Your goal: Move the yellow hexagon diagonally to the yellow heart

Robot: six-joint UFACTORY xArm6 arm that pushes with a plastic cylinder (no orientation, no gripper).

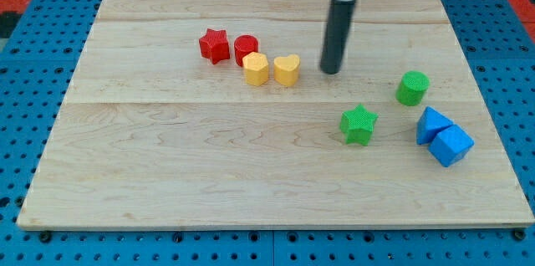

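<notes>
My tip (331,71) sits bare, touching no block, just to the view's right of the yellow heart (287,70). The yellow hexagon (256,69) sits close to that heart's left side, with the red cylinder (246,49) up-left of the heart

My tip (331,71) is resting on the wooden counter (167,182). Just to its left the yellow heart block (287,70) is next to the yellow hexagon block (256,69); the red cylinder block (246,48) and red star block (214,45) are lying further left.
</notes>
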